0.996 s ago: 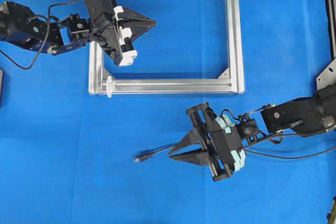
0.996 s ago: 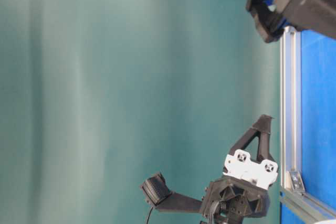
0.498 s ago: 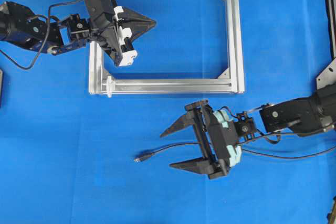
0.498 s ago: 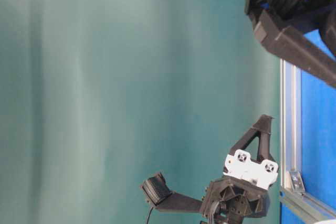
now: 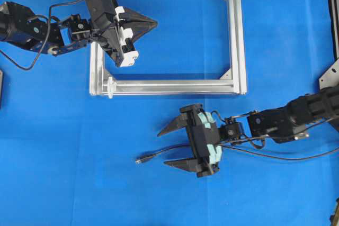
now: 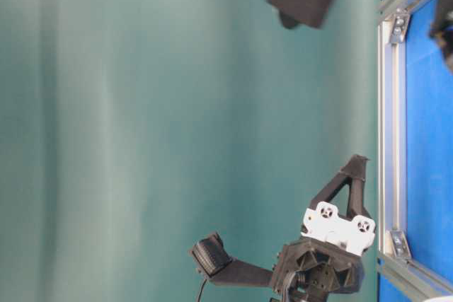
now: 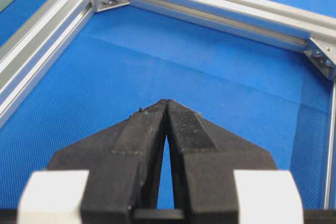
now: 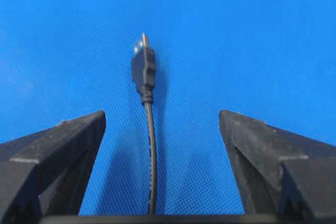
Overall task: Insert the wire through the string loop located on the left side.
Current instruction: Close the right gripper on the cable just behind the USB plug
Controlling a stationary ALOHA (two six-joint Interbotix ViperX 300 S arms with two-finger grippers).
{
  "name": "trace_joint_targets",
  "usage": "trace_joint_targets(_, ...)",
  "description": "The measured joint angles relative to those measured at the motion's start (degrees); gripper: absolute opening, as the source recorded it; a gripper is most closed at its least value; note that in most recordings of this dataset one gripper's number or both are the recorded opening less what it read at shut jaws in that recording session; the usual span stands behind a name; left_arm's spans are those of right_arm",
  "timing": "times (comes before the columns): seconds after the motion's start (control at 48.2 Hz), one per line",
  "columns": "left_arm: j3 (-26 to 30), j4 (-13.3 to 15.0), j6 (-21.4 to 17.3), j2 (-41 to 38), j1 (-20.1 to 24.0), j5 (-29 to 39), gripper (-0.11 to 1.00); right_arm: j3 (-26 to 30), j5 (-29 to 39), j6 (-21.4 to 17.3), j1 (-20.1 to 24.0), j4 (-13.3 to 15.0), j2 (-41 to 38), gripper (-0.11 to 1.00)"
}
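My right claw [image 5: 168, 145] has spread wide and slid left to straddle the wire [image 8: 150, 145] on the blue bench [image 5: 63, 157], left claw [image 5: 153, 23] unmoved, pinched together over the frame [image 5: 238, 35].

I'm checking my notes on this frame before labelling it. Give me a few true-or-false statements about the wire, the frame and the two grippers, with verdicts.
1. The right gripper is open around the wire. True.
2. The left gripper is open. False: its jaws are shut with nothing between them.
3. The wire's plug lies inside the frame. False: it lies on the cloth outside the frame.
4. The left gripper is above the frame's interior. True.
5. The wire passes through the string loop. False: there is no string loop.
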State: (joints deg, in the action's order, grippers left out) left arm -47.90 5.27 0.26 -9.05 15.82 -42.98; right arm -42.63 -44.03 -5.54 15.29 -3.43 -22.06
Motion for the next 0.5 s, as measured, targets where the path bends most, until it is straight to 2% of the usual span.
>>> trace_joint_targets(0.166,-0.1,0.0,0.0,0.0,0.0,0.2,0.0,0.6,-0.3,-0.7,0.0,-0.2,-1.5,0.86)
trace_joint_targets(0.311,-0.1,0.0,0.0,0.0,0.0,0.2,0.0,0.8,-0.4,-0.8,0.0,-0.2,-1.5,0.79)
trace_joint_targets(0.394,-0.1,0.0,0.0,0.0,0.0,0.2,0.0,0.8,-0.4,-0.7,0.0,-0.3,-1.5,0.63)
trace_joint_targets(0.498,-0.1,0.0,0.0,0.0,0.0,0.2,0.0,0.7,-0.4,-0.6,0.0,-0.2,-1.5,0.34)
